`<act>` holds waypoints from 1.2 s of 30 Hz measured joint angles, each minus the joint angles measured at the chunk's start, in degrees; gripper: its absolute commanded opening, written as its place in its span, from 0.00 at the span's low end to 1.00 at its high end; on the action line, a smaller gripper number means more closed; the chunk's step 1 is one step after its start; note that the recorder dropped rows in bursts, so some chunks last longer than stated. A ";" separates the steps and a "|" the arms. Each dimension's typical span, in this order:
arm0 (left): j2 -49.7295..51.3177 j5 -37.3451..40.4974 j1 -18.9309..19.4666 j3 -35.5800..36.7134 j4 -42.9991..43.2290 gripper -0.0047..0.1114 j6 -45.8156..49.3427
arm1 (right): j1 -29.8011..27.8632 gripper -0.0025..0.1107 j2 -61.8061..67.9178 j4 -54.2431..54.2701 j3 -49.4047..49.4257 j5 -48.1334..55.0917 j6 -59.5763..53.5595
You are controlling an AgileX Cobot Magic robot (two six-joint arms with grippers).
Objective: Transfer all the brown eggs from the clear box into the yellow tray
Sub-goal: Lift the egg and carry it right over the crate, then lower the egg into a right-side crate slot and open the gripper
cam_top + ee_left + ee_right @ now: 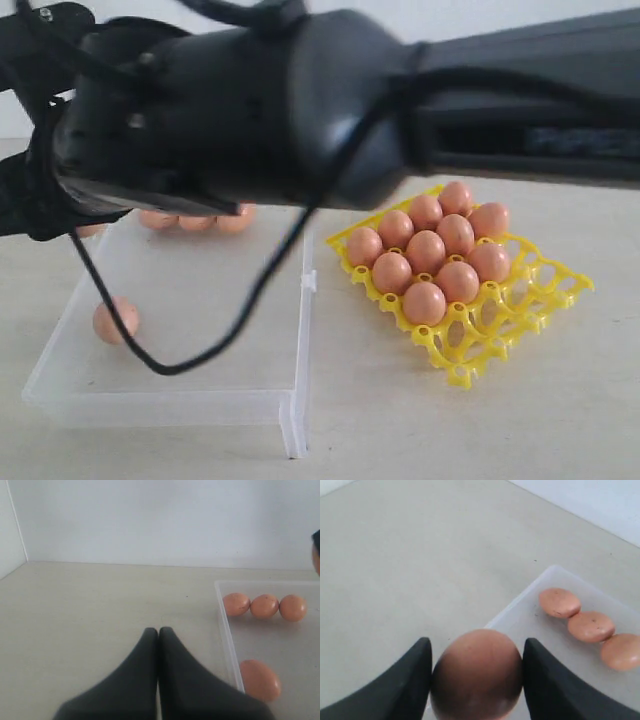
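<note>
Right gripper: fingers set against both sides of one egg, which is carried above the edge of the box. Left gripper: fingers pressed together, well above the table, just outside the box wall. In the box, three eggs lie in a touching row along the far wall. A lone egg sits near the left wall. The tray stands right of the box, not touching it. The tray eggs are seated in the cups on the side toward the box.
</note>
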 measured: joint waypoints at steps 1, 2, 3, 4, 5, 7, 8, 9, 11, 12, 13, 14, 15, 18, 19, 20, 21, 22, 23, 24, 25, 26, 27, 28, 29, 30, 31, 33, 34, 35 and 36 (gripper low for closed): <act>0.00 0.00 0.00 0.00 0.00 0.00 0.00 | -0.87 0.02 -2.75 -0.55 4.59 -3.87 0.47; 0.00 0.00 0.00 0.00 0.00 0.00 0.00 | -2.19 0.02 -5.40 -0.79 9.18 -6.92 0.96; 0.00 0.00 0.00 0.00 0.00 0.00 0.00 | -4.03 0.02 -7.92 -0.90 12.87 -9.08 1.64; 0.00 0.00 0.00 0.00 0.00 0.00 0.00 | -6.43 0.02 -10.47 -0.90 17.42 -11.67 2.39; 0.00 0.00 0.00 0.00 0.00 0.00 0.00 | -9.26 0.02 -13.08 -0.90 21.88 -14.59 3.09; 0.00 0.00 0.00 0.00 0.00 0.00 0.00 | -15.38 0.02 -18.17 -0.90 29.17 -22.23 4.55; 0.00 0.00 0.00 0.00 0.00 0.00 0.00 | -19.23 0.02 -21.10 -0.90 32.64 -26.86 5.73; 0.00 0.00 0.00 0.00 0.00 0.00 0.00 | -22.49 0.02 -23.35 -1.02 35.06 -30.58 6.68; 0.00 0.00 0.00 0.00 0.00 0.00 0.00 | -31.21 0.02 -28.21 -1.49 39.90 -39.41 8.86; 0.00 0.00 0.00 0.00 0.00 0.00 0.00 | -35.80 0.02 -29.74 -2.21 41.76 -42.50 10.06; 0.00 0.00 0.00 0.00 0.00 0.00 0.00 | -40.49 0.02 -31.11 -3.92 43.31 -45.95 11.71; 0.00 0.00 0.00 0.00 0.00 0.00 0.00 | -45.32 0.02 -31.91 -6.96 44.39 -49.29 14.13; 0.00 0.00 0.00 0.00 0.00 0.00 0.00 | -49.32 0.02 -32.04 -10.57 44.96 -52.91 16.77; 0.00 0.00 0.00 0.00 0.00 0.00 0.00 | -63.80 0.02 -29.86 -28.77 45.26 -67.90 28.31; 0.00 0.00 0.00 0.00 0.00 0.00 0.00 | -69.68 0.02 -27.46 -37.20 44.35 -75.82 31.86; 0.00 0.00 0.00 0.00 0.00 0.00 0.00 | -73.03 0.02 -25.52 -42.07 43.66 -80.50 33.52; 0.00 0.00 0.00 0.00 0.00 0.00 0.00 | -75.99 0.02 -23.35 -46.30 42.96 -84.26 35.10; 0.00 0.00 0.00 0.00 0.00 0.00 0.00 | -79.56 0.02 -20.04 -48.18 42.54 -87.61 36.11; 0.00 0.00 0.00 0.00 0.00 0.00 0.00 | -81.36 0.02 -17.91 -48.31 42.41 -88.73 36.73; 0.00 0.00 0.00 0.00 0.00 0.00 0.00 | -83.07 0.02 -15.51 -47.60 42.14 -89.17 36.86; 0.00 0.00 0.00 0.00 0.00 0.00 0.00 | -84.08 0.02 -13.44 -46.23 41.94 -88.95 36.09; 0.00 0.00 0.00 0.00 0.00 0.00 0.00 | -84.44 0.02 -11.82 -45.61 41.99 -88.56 34.54; 0.00 0.00 0.00 0.00 0.00 0.00 0.00 | -84.56 0.02 -10.61 -45.59 41.90 -87.98 31.36; 0.00 0.00 0.00 0.00 0.00 0.00 0.00 | -84.45 0.02 -9.69 -46.12 41.90 -87.26 27.21; 0.00 0.00 0.00 0.00 0.00 0.00 0.00 | -84.16 0.02 -9.13 -46.76 41.90 -86.36 23.34; 0.00 0.00 0.00 0.00 0.00 0.00 0.00 | -83.56 0.02 -8.69 -47.88 41.90 -85.24 18.08; 0.00 0.00 0.00 0.00 0.00 0.00 0.00 | -82.82 0.02 -8.24 -48.84 41.90 -83.63 13.11; 0.00 0.00 0.00 0.00 0.00 0.00 0.00 | -81.20 0.02 -7.86 -49.47 41.90 -79.53 7.02; 0.00 0.00 0.00 0.00 0.00 0.00 0.00 | -80.22 0.02 -7.73 -49.35 41.90 -76.72 5.18; 0.00 0.00 0.00 0.00 0.00 0.00 0.00 | -79.34 0.02 -7.49 -49.07 41.90 -74.50 3.93; 0.00 0.00 0.00 0.00 0.00 0.00 0.00 | -78.59 0.02 -7.23 -48.45 41.78 -71.98 2.81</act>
